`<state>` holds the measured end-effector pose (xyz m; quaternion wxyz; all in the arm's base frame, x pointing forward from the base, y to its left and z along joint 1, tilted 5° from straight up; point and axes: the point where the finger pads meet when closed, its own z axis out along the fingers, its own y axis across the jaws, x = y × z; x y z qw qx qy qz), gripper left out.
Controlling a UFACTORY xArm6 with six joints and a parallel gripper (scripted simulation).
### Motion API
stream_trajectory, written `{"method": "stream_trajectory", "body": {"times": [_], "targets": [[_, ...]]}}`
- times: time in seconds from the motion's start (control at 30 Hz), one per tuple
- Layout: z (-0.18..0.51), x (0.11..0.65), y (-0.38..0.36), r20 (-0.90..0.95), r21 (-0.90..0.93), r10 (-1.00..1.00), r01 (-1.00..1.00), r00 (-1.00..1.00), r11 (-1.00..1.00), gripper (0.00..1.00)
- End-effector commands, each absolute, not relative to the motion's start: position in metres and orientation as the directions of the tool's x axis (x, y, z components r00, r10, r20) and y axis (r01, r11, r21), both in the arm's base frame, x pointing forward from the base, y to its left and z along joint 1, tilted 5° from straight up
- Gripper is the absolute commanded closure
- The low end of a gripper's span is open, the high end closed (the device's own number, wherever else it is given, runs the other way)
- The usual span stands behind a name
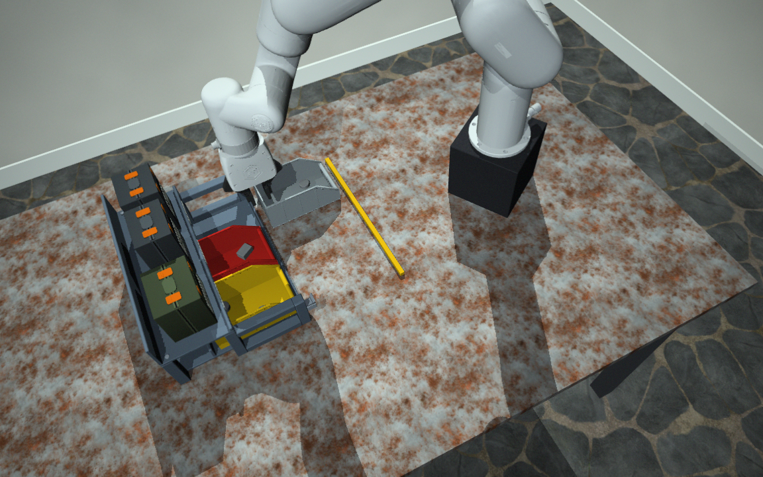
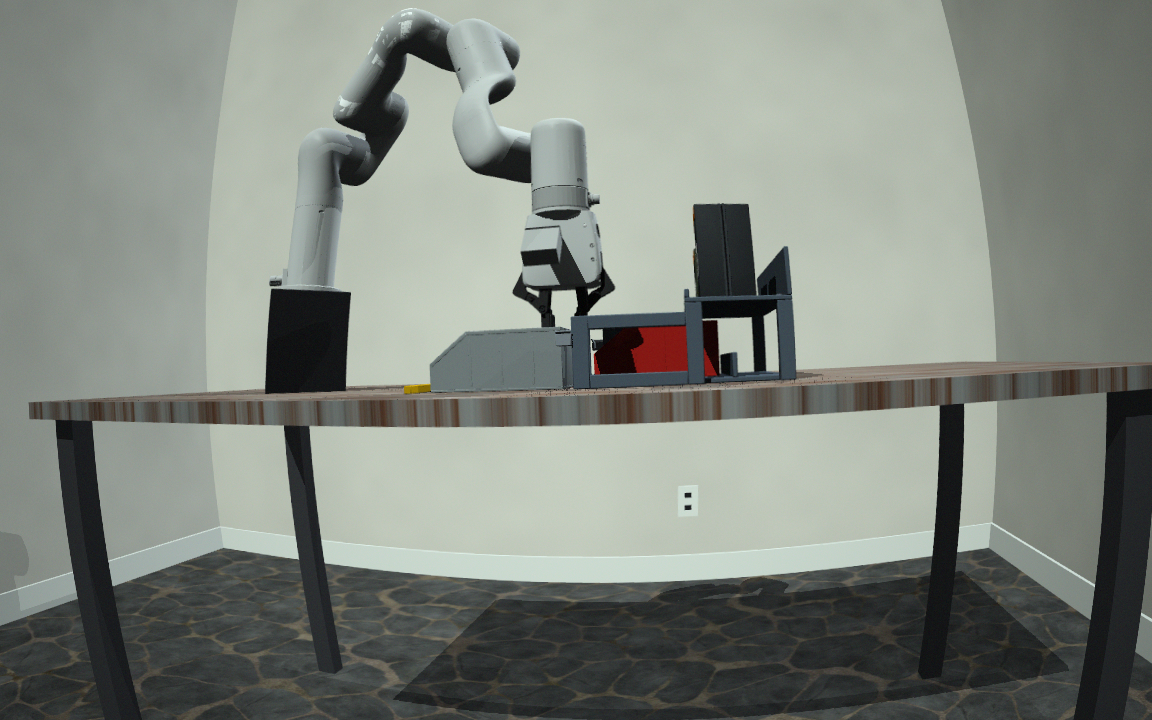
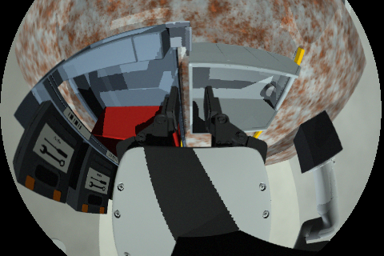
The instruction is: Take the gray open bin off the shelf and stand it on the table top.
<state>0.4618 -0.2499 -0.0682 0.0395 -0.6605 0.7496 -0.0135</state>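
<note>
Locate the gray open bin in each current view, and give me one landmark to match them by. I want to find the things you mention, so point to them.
Top: the gray open bin point(image 1: 301, 201) point(image 2: 504, 360) point(image 3: 240, 54) sits just above and left of center, right of the shelf.
Exterior: left of center on the table, side-on, left of the shelf.
Wrist: right of center, in the upper half.
Shared landmark: the yellow strip point(image 1: 366, 219) point(image 2: 417, 388) point(image 3: 299, 56) beyond the bin's sloped end.

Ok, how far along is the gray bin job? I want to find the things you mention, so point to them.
Looks done: the gray open bin point(image 1: 295, 204) point(image 2: 504, 358) point(image 3: 240, 54) is off the shelf point(image 1: 265, 326) point(image 2: 695, 344) point(image 3: 116, 54), base down on the table top, a part visible inside. Red and yellow bins remain shelved.
In hand: release; the pincer point(image 1: 254, 199) point(image 2: 564, 324) point(image 3: 191, 95) is open, fingers straddling the bin's rear wall.
Left: lift the arm free, touching nothing.
</note>
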Motion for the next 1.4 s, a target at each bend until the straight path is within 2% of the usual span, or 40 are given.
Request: {"method": "stream_trajectory", "body": {"times": [0.0, 1.27, 1.37], "targets": [[-0.066, 0.463, -0.251, -0.040, -0.077, -0.991, -0.989, -0.124, 0.127, 0.67], [-0.066, 0.463, -0.251, -0.040, -0.077, -0.991, -0.989, -0.124, 0.127, 0.67], [-0.034, 0.461, -0.252, -0.040, -0.076, -0.991, -0.989, -0.124, 0.127, 0.67]]}}
